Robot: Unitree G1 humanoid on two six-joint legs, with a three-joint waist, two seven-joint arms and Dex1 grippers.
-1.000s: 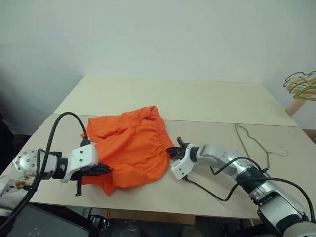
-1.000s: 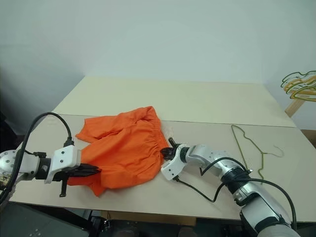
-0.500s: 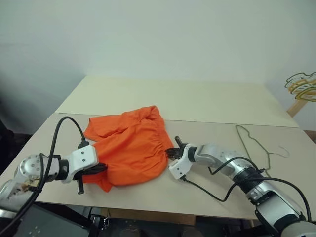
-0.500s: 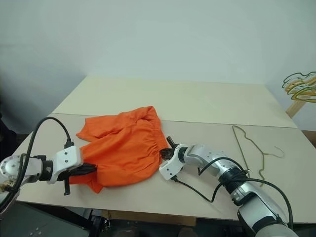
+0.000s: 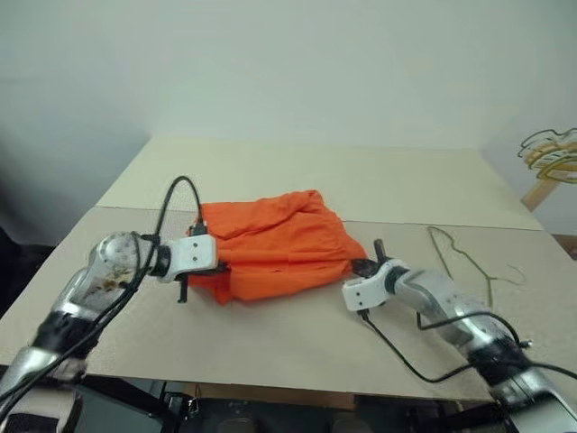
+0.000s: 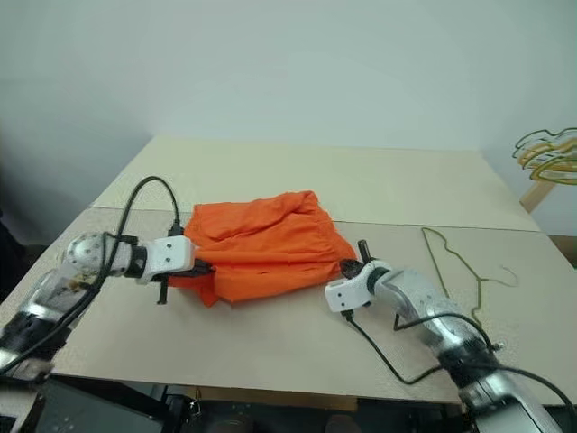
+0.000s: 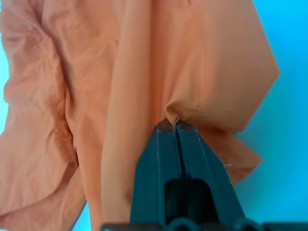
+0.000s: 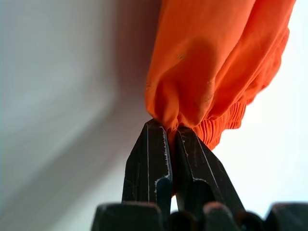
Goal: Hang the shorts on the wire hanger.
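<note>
Carrying step: shorts (image 5: 278, 244) stretched over the table (image 5: 270, 343), pinched at one edge by left gripper (image 5: 215, 268), at the other by right gripper (image 5: 361, 267). Next, toward the wire hanger (image 5: 460, 262) lying flat at right, untouched

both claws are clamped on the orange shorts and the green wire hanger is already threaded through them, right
Not quite. Both the left claw and the right claw are shut on the shorts, as the wrist views show. But the wire hanger is not threaded through them: in the left eye view it lies bare on the table, apart from the shorts, on the robot's right.
</note>
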